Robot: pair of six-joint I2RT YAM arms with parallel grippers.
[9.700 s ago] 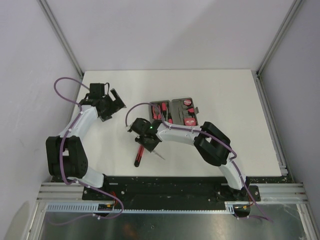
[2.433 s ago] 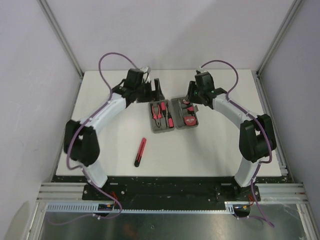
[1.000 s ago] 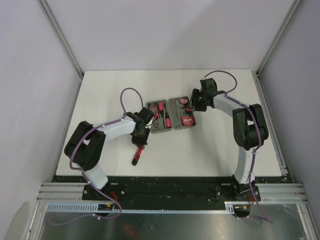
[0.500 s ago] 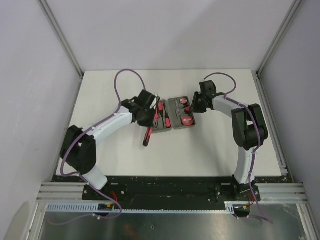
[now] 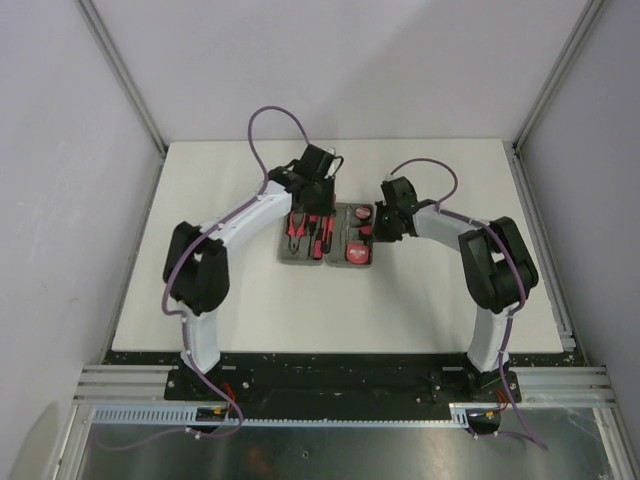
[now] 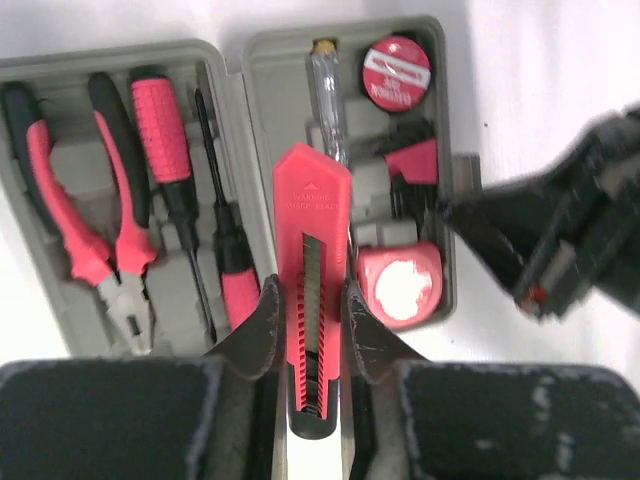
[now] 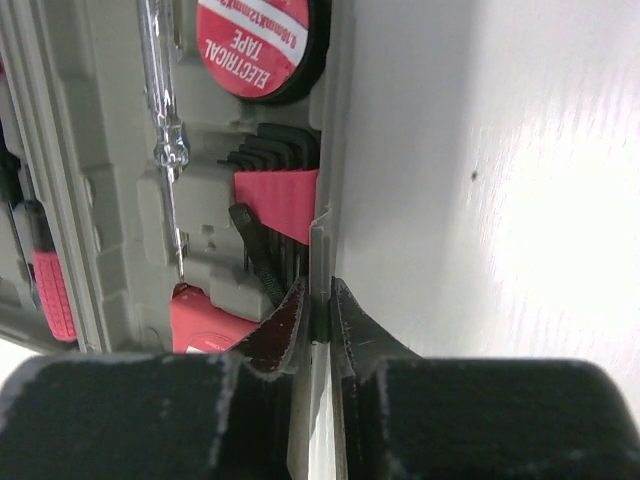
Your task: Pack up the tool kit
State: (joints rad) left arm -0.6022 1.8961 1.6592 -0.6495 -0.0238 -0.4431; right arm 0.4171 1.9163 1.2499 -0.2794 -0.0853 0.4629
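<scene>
The grey tool kit case [image 5: 283, 256] lies open mid-table, with pliers [image 6: 100, 230] and screwdrivers [image 6: 160, 120] in its left half and a tape measure [image 6: 400, 285] and a roll of electrical tape [image 6: 397, 72] in its right half. My left gripper [image 6: 308, 325] is shut on a red utility knife [image 6: 312, 230], which hangs lengthwise over the case's hinge and right half. In the top view the left gripper [image 5: 312, 195] sits at the case's far edge. My right gripper [image 7: 319, 300] is shut on the right rim of the case [image 7: 322, 235], by the red hex-key holder [image 7: 280, 200].
White tabletop [image 5: 420, 290] lies all around the case. Metal frame posts [image 5: 120, 70] stand at the back corners, and grey walls close in both sides. The right arm [image 5: 490, 265] arcs along the right side of the table.
The left arm lifted the red knife off the table and carried it up over the case. The right gripper closed on the case's right rim. The case slid a little to the left.
</scene>
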